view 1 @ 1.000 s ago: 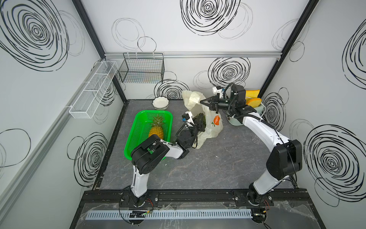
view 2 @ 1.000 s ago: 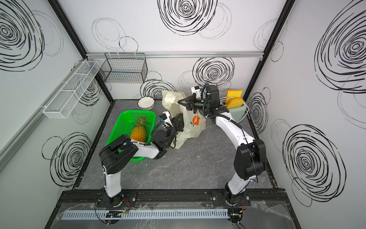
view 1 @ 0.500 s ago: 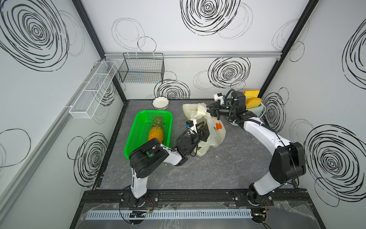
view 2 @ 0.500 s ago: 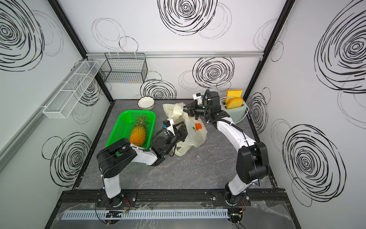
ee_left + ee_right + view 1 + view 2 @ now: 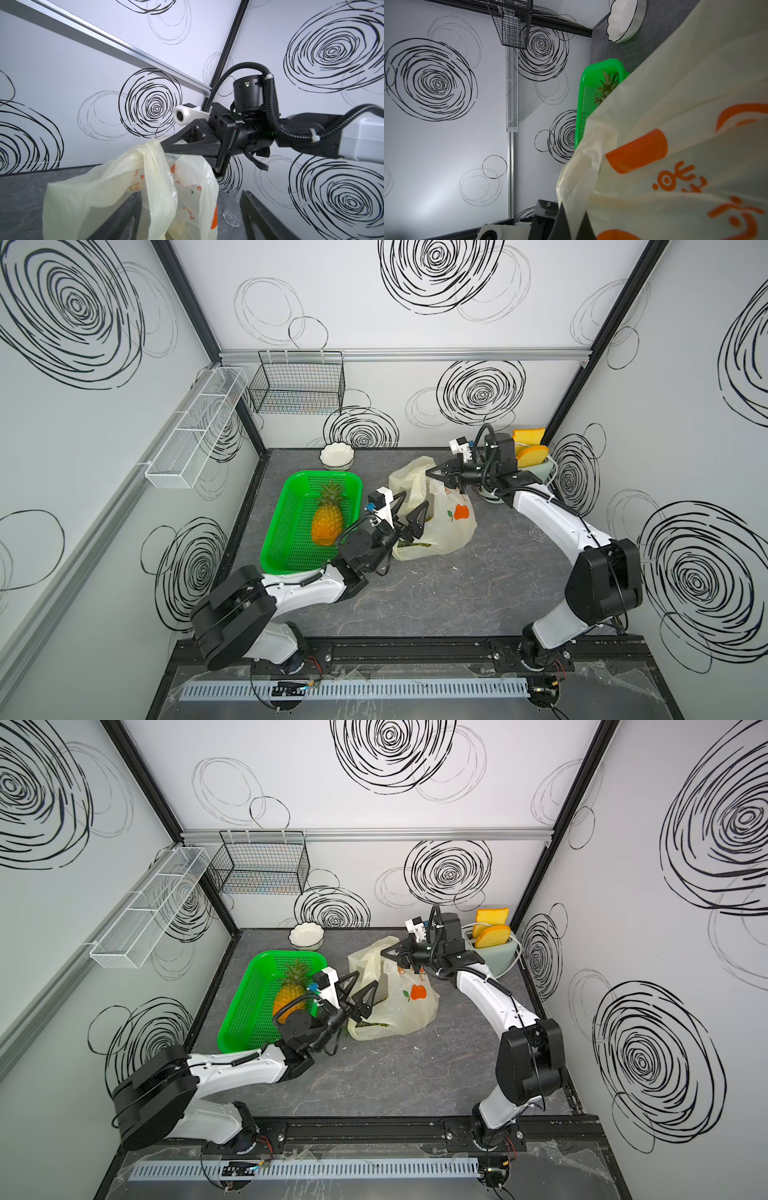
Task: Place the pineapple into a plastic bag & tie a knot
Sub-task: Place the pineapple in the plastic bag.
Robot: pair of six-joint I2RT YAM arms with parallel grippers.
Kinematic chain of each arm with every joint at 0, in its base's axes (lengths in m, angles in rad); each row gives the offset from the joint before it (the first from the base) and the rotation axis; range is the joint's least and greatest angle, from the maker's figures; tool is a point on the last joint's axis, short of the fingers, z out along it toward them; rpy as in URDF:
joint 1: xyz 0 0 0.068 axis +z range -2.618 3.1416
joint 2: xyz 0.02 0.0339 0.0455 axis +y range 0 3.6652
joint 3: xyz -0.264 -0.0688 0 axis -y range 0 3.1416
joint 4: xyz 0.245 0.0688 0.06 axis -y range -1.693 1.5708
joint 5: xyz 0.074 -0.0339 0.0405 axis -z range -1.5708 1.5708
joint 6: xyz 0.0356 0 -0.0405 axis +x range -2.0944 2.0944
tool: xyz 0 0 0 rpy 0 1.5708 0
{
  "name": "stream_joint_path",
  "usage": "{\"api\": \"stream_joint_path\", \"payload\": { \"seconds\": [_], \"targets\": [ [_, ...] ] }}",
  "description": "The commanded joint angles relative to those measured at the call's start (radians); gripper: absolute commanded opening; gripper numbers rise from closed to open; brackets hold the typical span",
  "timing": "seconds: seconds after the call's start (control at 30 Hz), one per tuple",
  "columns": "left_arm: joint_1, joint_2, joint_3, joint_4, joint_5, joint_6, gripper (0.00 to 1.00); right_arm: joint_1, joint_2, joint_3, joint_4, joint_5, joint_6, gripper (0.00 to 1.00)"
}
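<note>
Left wrist view is showing my right hand (image 5: 163,143) pinching the plastic bag (image 5: 99,193) beside the green basket (image 5: 280,531), my left hand (image 5: 415,501) gaping wide at its mouth. I'm judging that rim open enough to go on to fetching the pineapple (image 5: 328,518) lying in the basket.

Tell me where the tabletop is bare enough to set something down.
Bare: the wide front stretch of tabletop between left arm and right arm, nearer than the plastic bag. Crowded: the back, with green basket, white bowl, bag and toaster.
</note>
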Motion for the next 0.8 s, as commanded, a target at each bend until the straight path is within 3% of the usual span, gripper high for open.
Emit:
{"api": "stream_joint_path", "payload": {
  "seconds": [0.0,0.17,0.37,0.5,0.6,0.77],
  "targets": [
    [-0.019,-0.117,-0.042,-0.196,0.012,0.072,0.79,0.001,0.014,0.024,-0.032,-0.019,-0.042,0.0],
    [-0.029,-0.314,-0.079,-0.41,-0.028,0.058,0.79,0.017,0.036,0.034,-0.03,-0.023,-0.049,0.0],
    [0.018,-0.545,-0.039,-0.83,-0.203,-0.058,0.86,0.03,0.053,0.047,-0.086,-0.002,-0.104,0.0],
    [0.143,-0.586,0.066,-1.179,-0.232,-0.207,0.89,0.041,0.061,0.055,-0.125,0.023,-0.141,0.0],
    [0.302,-0.541,0.159,-1.379,-0.124,-0.267,0.9,0.048,0.067,0.062,-0.143,0.035,-0.156,0.0],
    [0.514,-0.4,0.29,-1.51,0.032,-0.158,0.94,0.055,0.07,0.068,-0.157,0.049,-0.168,0.0]
  ]
}}
